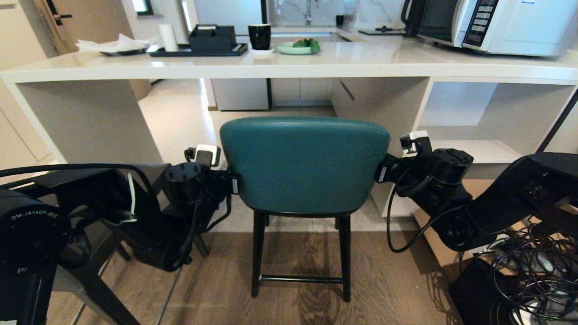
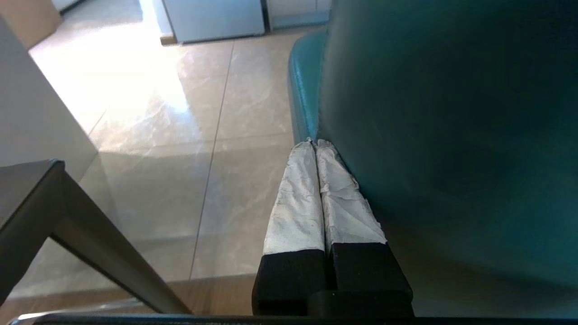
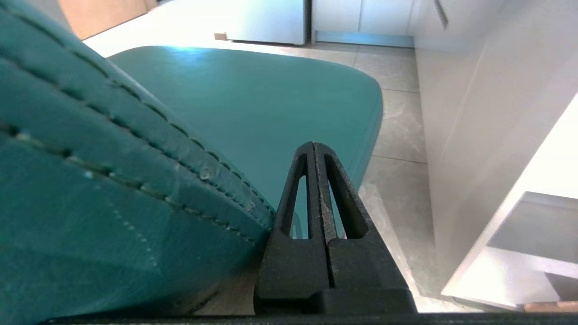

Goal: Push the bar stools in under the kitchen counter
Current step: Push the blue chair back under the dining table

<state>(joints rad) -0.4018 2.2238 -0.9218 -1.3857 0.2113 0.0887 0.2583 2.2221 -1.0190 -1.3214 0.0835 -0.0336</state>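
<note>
Teal stool [image 1: 305, 164] standing just before the white worktop [image 1: 289, 65], seat partly beneath its edge. Left hand [image 2: 317, 143] closed tight, empty, pressed against the left edge of the backrest. Right hand [image 3: 314, 146] likewise closed, empty, against the right edge. On the worktop: green plate [image 1: 295, 48] with vegetables, black cup [image 1: 259, 36], black tray [image 1: 198, 50] carrying a black box, microwave [image 1: 492, 22].
</note>
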